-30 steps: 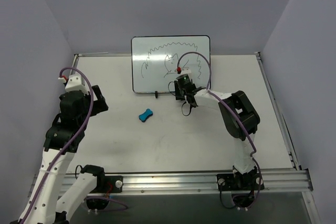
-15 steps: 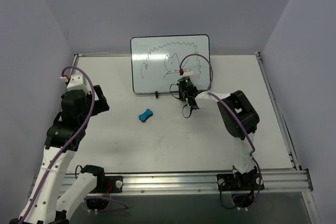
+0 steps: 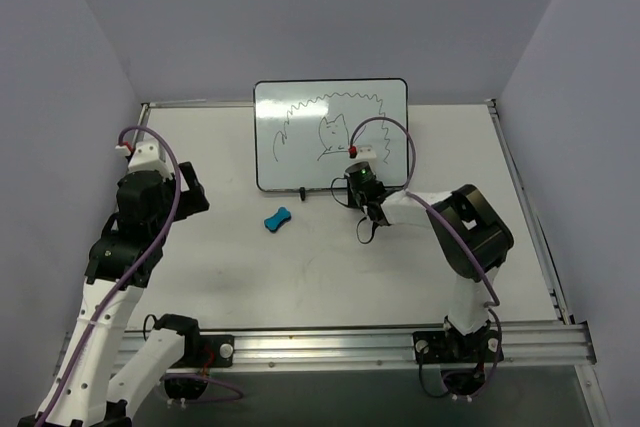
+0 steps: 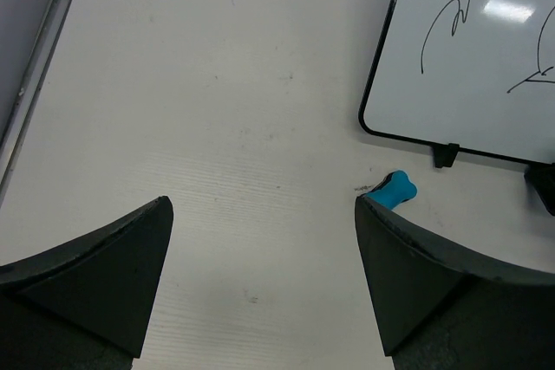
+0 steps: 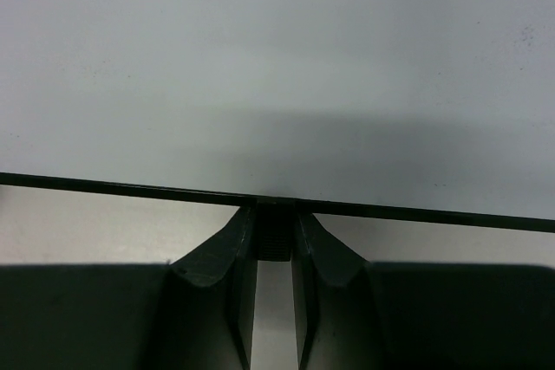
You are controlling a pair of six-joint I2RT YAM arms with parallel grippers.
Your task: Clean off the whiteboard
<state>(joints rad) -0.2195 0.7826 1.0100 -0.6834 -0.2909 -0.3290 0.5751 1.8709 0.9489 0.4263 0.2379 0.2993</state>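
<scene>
The whiteboard stands tilted at the back of the table, its black frame round a glossy face with black marker scribbles. It fills the upper part of the right wrist view and shows at the top right of the left wrist view. My right gripper is shut on the board's small black right foot at its lower edge. My left gripper hangs open over bare table to the left, holding nothing. A blue bone-shaped eraser lies in front of the board's left foot.
The table's metal edge rail runs along the near side by the arm bases. Grey walls close in on the left, right and back. The right arm's purple cable loops in front of the board's right half.
My right gripper has closed on the board's foot. The whiteboard has shifted a little to the right and nearer with it. The left arm has barely moved.
</scene>
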